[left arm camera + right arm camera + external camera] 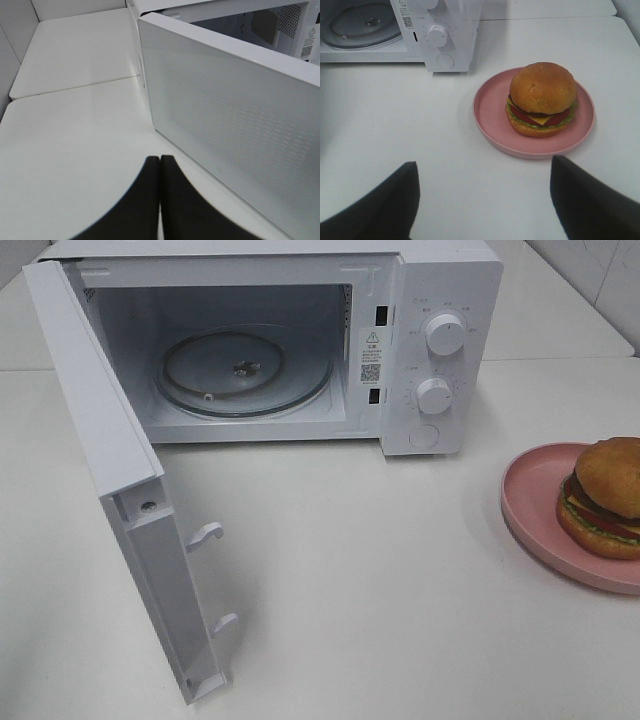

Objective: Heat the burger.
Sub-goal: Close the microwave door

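The burger (542, 99) sits on a pink plate (490, 107) on the white table (350, 570), right of the microwave (435, 350), whose door (100, 440) stands open. The right gripper (482, 200) hangs spread wide, empty, near the plate. The left gripper (159, 200) is closed on nothing beside the door.

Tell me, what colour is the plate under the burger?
Pink. The plate holding the burger shows best in the right wrist view.
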You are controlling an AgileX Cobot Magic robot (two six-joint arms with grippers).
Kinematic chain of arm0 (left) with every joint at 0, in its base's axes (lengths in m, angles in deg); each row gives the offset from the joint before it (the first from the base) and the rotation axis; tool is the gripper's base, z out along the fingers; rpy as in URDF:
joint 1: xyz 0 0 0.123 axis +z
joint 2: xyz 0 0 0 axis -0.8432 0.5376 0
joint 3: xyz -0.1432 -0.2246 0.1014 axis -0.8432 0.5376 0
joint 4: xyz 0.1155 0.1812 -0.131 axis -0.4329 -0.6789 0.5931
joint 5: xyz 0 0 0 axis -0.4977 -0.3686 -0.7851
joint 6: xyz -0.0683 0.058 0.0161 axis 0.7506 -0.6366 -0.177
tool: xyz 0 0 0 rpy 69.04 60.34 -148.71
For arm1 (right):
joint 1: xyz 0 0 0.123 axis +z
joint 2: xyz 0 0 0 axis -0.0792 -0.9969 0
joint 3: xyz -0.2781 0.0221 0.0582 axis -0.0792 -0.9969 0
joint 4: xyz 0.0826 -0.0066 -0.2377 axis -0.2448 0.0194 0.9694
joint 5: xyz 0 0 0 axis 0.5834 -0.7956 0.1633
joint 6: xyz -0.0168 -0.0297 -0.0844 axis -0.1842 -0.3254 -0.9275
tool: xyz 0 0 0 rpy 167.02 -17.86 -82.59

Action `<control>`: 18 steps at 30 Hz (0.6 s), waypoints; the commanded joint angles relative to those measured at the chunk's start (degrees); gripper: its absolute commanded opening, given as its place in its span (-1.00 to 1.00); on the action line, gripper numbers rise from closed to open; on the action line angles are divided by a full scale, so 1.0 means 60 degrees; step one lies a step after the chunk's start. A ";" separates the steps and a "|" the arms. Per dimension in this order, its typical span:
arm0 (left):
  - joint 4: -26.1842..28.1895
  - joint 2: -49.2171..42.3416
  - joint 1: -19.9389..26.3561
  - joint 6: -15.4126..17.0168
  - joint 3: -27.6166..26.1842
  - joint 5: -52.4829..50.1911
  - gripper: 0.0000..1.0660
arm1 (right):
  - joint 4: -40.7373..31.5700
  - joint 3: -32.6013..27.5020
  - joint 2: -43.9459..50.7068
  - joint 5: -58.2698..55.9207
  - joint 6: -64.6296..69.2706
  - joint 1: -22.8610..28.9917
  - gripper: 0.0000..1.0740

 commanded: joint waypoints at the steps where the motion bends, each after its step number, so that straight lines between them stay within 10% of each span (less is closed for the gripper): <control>1: 0.0057 0.1423 0.0019 0.0000 0.0095 -0.1261 -1.00 | -0.0057 -0.0010 0.0239 0.0086 -0.0162 -0.0076 0.29; 18: 0.0143 0.7477 0.0010 0.0000 0.0095 -0.6818 -1.00 | -0.0057 -0.0010 0.0239 0.0086 -0.0172 -0.0076 0.29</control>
